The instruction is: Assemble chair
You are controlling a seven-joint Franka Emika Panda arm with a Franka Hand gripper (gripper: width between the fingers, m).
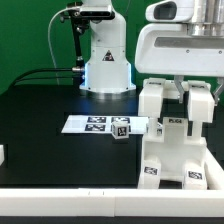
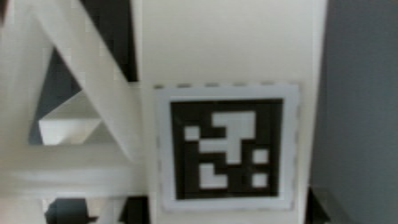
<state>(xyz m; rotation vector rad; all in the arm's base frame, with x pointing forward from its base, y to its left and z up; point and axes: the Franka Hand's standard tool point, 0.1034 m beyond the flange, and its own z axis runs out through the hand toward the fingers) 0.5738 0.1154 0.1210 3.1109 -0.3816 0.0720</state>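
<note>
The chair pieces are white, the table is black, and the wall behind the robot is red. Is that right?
Not quite. The wall behind the robot is green, not red, as the exterior view shows. The rest is right: the chair pieces are white and the table is black.

The arm's base (image 1: 105,62), upper middle of the frame, is glossy white and rounded, with a pale blue glow round its foot (quite bright). Black cables (image 1: 52,45) loop at upper left. At upper right, a bulky white link (image 1: 185,48) has a grey cap.
</note>
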